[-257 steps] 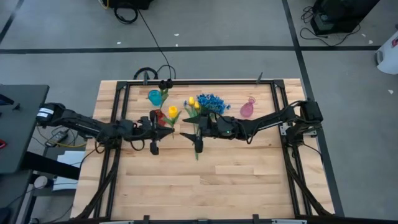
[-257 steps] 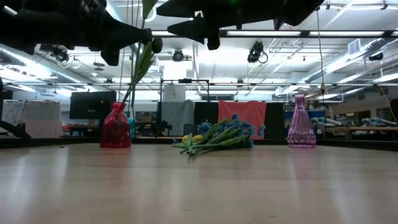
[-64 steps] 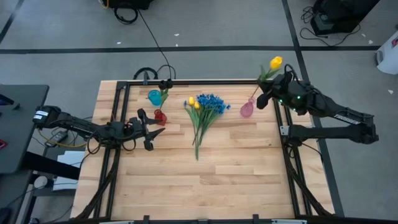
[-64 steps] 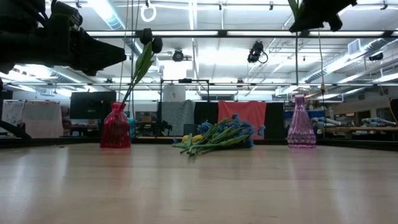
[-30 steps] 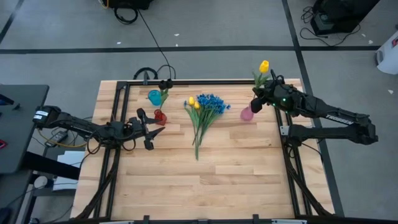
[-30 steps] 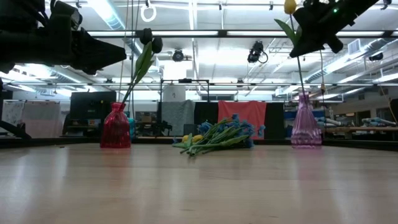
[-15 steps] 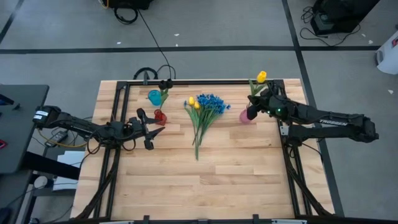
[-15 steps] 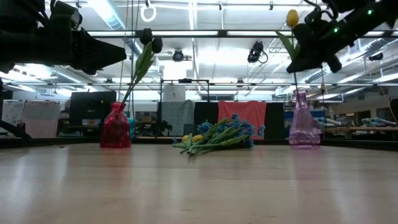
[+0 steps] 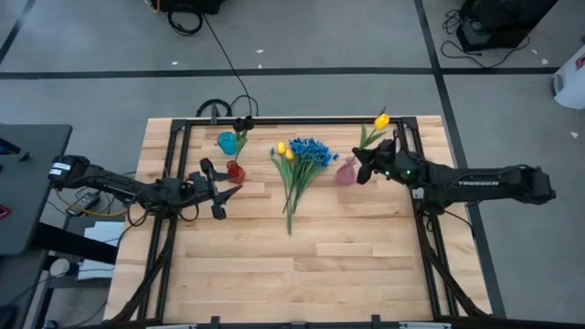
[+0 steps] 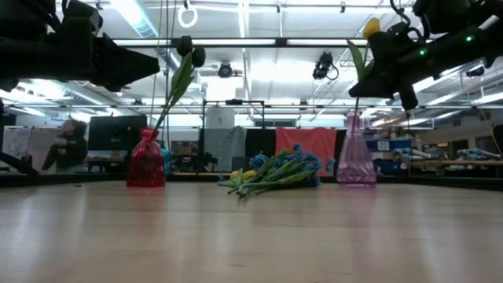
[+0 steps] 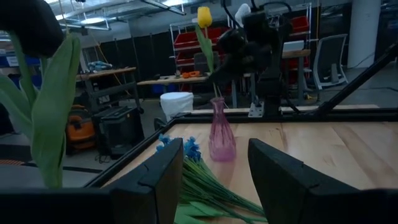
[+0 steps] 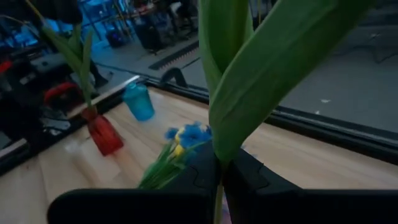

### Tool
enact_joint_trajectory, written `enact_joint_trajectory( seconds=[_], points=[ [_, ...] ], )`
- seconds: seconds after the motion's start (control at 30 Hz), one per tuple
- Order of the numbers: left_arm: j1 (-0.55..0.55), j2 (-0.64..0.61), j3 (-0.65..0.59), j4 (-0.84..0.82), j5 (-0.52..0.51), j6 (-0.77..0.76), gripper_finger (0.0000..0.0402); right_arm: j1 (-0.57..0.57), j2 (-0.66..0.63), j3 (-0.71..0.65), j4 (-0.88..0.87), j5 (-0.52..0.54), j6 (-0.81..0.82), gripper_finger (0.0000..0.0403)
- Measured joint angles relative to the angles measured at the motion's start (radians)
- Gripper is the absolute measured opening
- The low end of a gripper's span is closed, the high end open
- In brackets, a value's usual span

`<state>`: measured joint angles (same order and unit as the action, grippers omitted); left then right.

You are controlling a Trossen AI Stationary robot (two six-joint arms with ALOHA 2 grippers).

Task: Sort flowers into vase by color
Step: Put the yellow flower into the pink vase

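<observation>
Two dark tulips stand in the red glass vase [image 10: 146, 160]; the right gripper [image 9: 366, 164], fingers clamped on a yellow tulip [image 9: 381, 121], lowers it into the pink glass vase [image 10: 355, 155], the left gripper [image 9: 222, 184] waits part-open, and the blue-and-yellow flower pile [image 9: 300, 164] remains on the worktop [image 9: 311, 265].

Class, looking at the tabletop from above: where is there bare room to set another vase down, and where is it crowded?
Free: the whole near half of the table, in front of the flower pile and both arms. Crowded: the far strip, where the blue vase, red vase, flower pile and pink vase stand in a row.
</observation>
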<state>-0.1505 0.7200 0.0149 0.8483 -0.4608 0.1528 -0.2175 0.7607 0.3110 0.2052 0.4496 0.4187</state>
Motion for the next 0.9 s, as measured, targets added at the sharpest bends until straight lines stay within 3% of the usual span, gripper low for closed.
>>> enact_joint_trajectory(
  seconds=[0.47, 0.77, 0.9],
  points=[
    [0.000, 0.000, 0.000, 0.022, -0.003, 0.003, 0.0188, 0.088, 0.293, -0.003, 0.267, -0.003, -0.032, 0.0029],
    [0.000, 0.000, 0.000, 0.023, -0.019, 0.004, 0.0188, 0.124, 0.351, 0.028, 0.281, 0.006, -0.106, 0.0032],
    [0.000, 0.000, 0.000, 0.022, -0.019, 0.004, 0.0188, 0.124, 0.353, 0.028, 0.262, -0.008, -0.118, 0.0056]
  ],
)
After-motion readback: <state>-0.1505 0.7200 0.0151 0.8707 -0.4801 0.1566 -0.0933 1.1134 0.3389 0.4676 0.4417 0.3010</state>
